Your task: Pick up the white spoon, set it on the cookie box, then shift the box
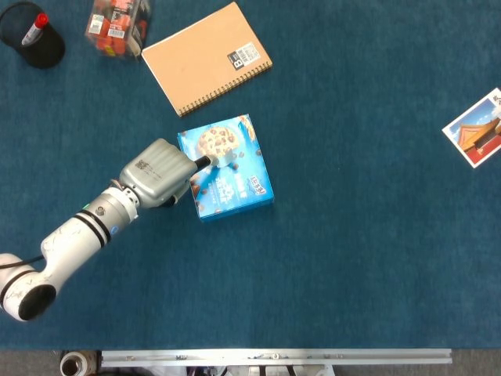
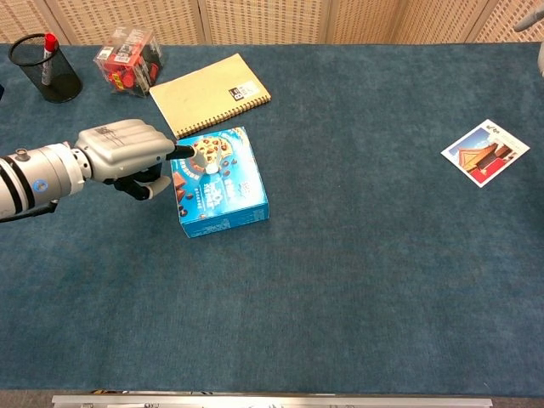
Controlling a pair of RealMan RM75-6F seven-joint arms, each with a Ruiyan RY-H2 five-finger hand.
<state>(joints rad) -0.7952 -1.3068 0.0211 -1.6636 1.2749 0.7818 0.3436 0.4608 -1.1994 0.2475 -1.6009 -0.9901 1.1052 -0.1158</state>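
Head view: the left robot hand [image 1: 159,173] lies against the left edge of the flat blue cardboard cookie box [image 1: 227,167], a dark fingertip [image 1: 201,163] reaching over that edge onto the lid. Its other fingers look curled under the grey shell. Whether it is pinching the small white plastic spoon [image 1: 223,161] or has let it go cannot be told from here, since the shell hides the fingers. The spoon shows only as a pale bit on the lid just right of the fingertip, hard to separate from the printed cookie picture. The box lies to the right of the robot hand, its long axis running away from the robot and tilted a little. A push on this edge would, I judge, slide it rightward over the blue felt worktop [image 1: 360,258]. The left robot hand is the nearer one — the right does not show.

Chest view: the robot hand [image 2: 127,154] is again at the box's [image 2: 223,189] left edge, with the dark fingertip [image 2: 184,152] on the lid. A small white round spot [image 2: 209,169], probably the spoon's bowl, lies just beyond it, seemingly apart from the finger. The handle is too small to make out. At the top right corner a grey piece is cut off by the frame — a finger of the right robot hand.
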